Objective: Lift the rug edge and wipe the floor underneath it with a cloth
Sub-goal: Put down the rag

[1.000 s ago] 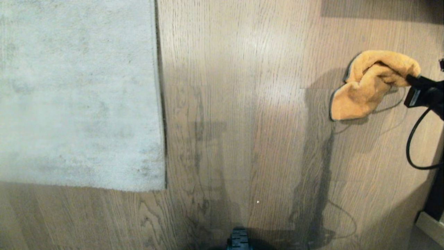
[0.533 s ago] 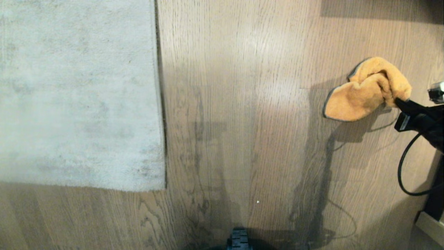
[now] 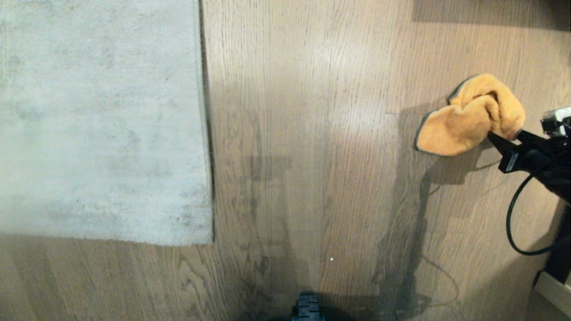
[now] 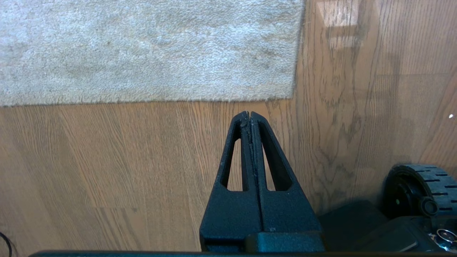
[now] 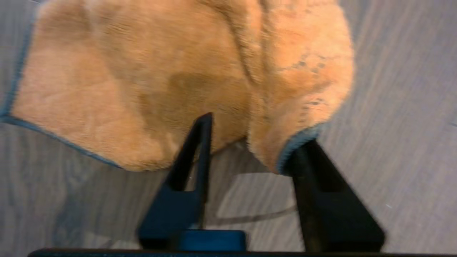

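Observation:
The mustard-orange cloth lies crumpled on the wood-plank floor at the right. My right gripper sits at the cloth's near-right corner with its fingers open. In the right wrist view the cloth fills the space ahead of the right gripper, and its trimmed corner rests against one fingertip. The pale grey rug lies flat at the left, its rug edge straight on the floor. My left gripper is parked, shut and empty, pointing at the rug corner.
A black cable loops from the right arm. The base's wheel shows at the bottom centre and also as a wheel in the left wrist view. A pale ledge stands at the lower right.
The right gripper carried the cloth down and slightly nearer, then opened. The cloth now rests on the floor and the gripper is still at its corner. The rug has not moved.

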